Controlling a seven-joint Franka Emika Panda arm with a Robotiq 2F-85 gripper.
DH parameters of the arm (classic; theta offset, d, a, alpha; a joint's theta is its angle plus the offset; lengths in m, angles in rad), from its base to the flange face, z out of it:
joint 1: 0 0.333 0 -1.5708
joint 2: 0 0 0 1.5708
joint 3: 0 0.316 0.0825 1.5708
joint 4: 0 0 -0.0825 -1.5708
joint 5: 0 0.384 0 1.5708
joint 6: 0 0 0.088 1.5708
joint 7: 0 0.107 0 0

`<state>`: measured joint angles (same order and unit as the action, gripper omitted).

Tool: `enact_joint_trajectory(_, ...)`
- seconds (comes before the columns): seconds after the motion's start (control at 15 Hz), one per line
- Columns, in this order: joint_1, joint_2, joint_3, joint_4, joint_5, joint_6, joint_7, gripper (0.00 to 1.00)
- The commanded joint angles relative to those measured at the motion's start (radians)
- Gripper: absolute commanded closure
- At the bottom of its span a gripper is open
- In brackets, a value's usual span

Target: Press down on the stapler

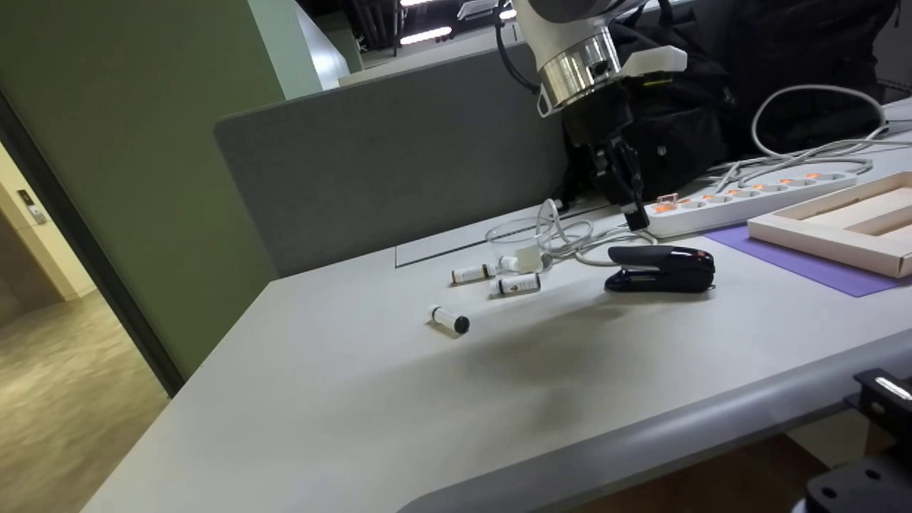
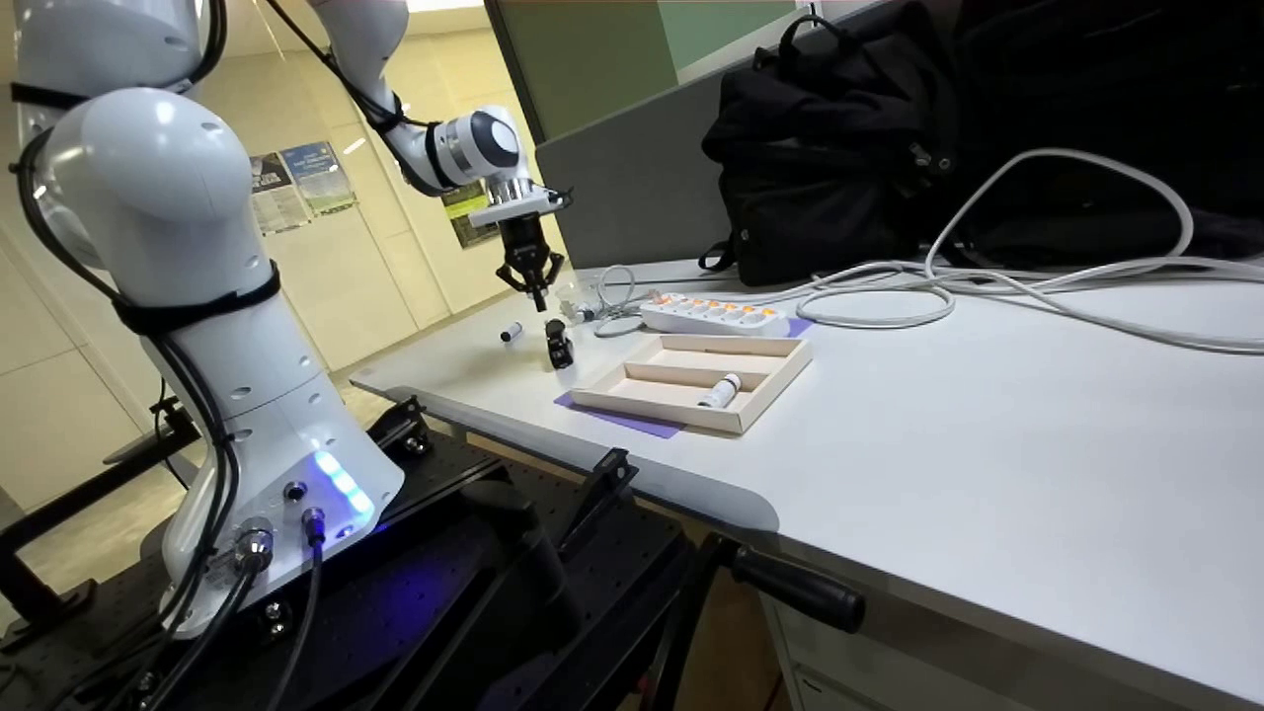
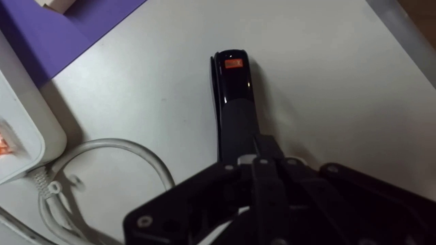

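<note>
Stapler (image 1: 673,268) lies on the surface (image 1: 320,385) below your claw (image 1: 635,216), whose tips are together; come down off-centre on that narrow top and it may tip or skid.

A gray panel (image 1: 392,164) stands along the white surface (image 1: 320,399), with a big green wall (image 1: 142,142) behind it, bright lights (image 1: 426,35) up high, and posters (image 2: 322,178) on a pale wall (image 2: 341,276).

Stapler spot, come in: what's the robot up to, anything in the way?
Hand shut, holding nothing, above the stapler, not touching. Stapler standing on desk, unpressed. Coiled cable nearby, not between them.
</note>
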<state>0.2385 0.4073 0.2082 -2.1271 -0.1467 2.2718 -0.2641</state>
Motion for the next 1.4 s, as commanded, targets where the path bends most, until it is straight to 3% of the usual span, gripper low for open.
enact_joint_trajectory(0.0, 0.017, 0.038, -0.007, 0.05, -0.033, -0.052, 0.05, 1.0)
enact_joint_trajectory(0.4, -0.003, 0.115, -0.01, 0.14, -0.036, -0.086, -0.003, 1.0)
enact_joint_trajectory(0.93, -0.041, 0.26, 0.015, 0.339, 0.036, -0.353, -0.139, 1.0)
enact_joint_trajectory(1.33, -0.027, 0.379, 0.013, 0.503, 0.002, -0.519, -0.211, 1.0)
